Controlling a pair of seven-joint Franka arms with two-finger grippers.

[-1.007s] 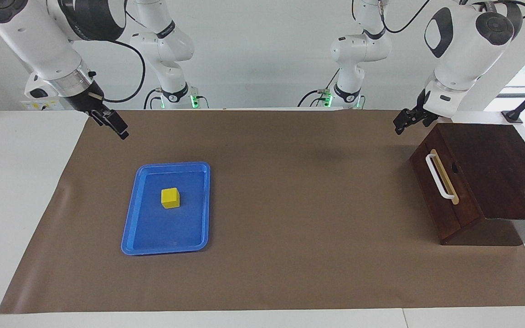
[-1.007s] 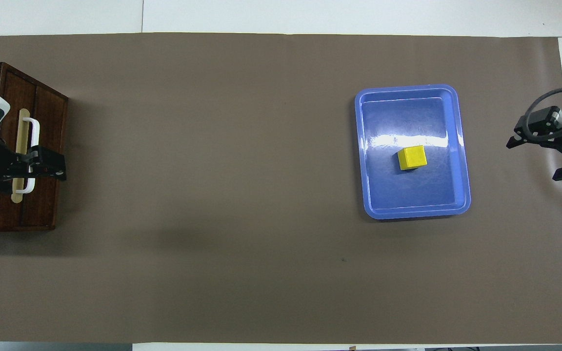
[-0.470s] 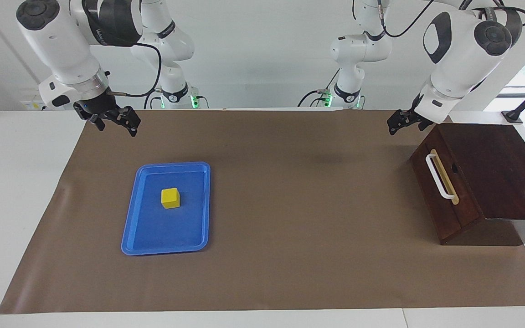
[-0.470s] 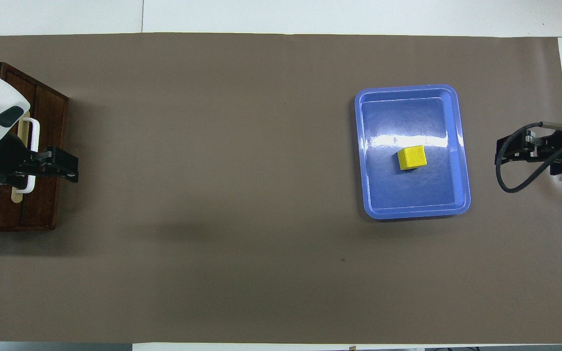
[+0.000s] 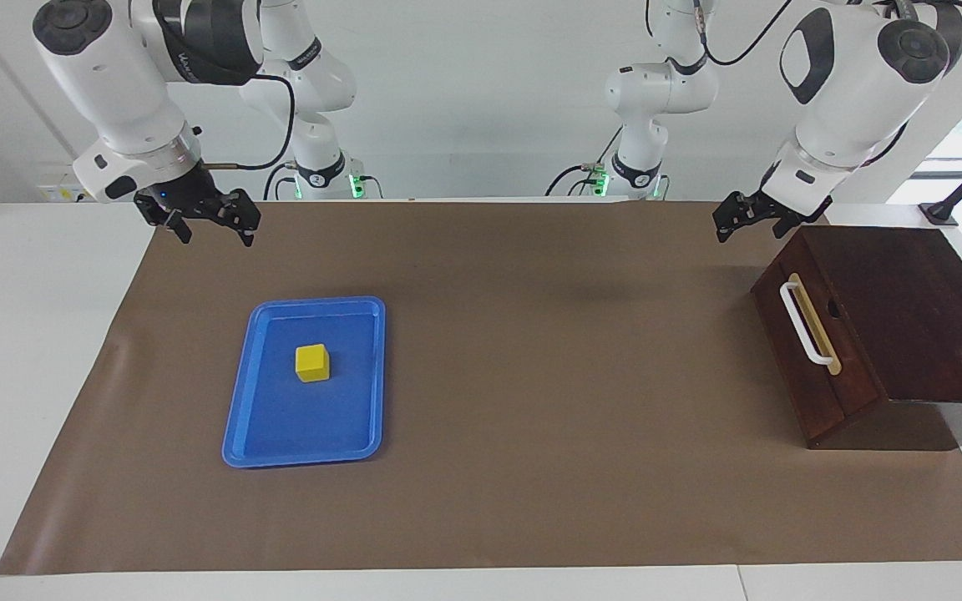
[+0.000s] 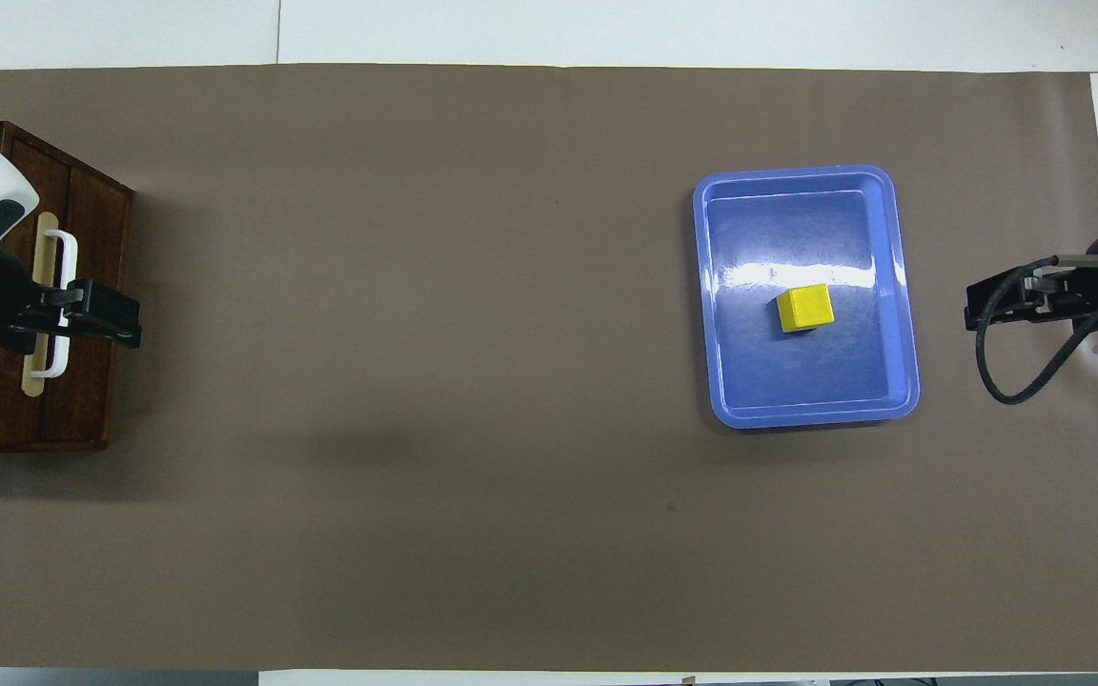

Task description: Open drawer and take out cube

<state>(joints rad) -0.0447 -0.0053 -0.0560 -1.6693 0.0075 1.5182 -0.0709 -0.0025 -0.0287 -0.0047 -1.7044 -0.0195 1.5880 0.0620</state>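
Note:
The dark wooden drawer (image 5: 833, 386) is pushed shut in its box (image 5: 907, 309) at the left arm's end of the table, its white bar handle (image 5: 803, 325) facing the table's middle. The yellow cube (image 5: 312, 362) sits in a blue tray (image 5: 240, 402) toward the right arm's end. My left gripper (image 5: 746, 224) hangs open in the air by the box's corner nearest the robots; from overhead this left gripper (image 6: 132, 324) covers the handle (image 6: 61, 286). My right gripper (image 5: 208, 224) is open, raised over the mat beside the tray. Neither gripper holds or touches anything.
A brown mat (image 5: 531, 376) covers the table between tray and box. In the overhead view the cube (image 6: 804, 308) lies near the middle of the tray (image 6: 904, 286), with the right gripper (image 6: 970, 310) and its looping black cable just off the tray's rim.
The right gripper has twisted about the vertical and shifted a little toward the tray. The left gripper swung slightly out from the box and back. Drawer, cube and tray have not moved.

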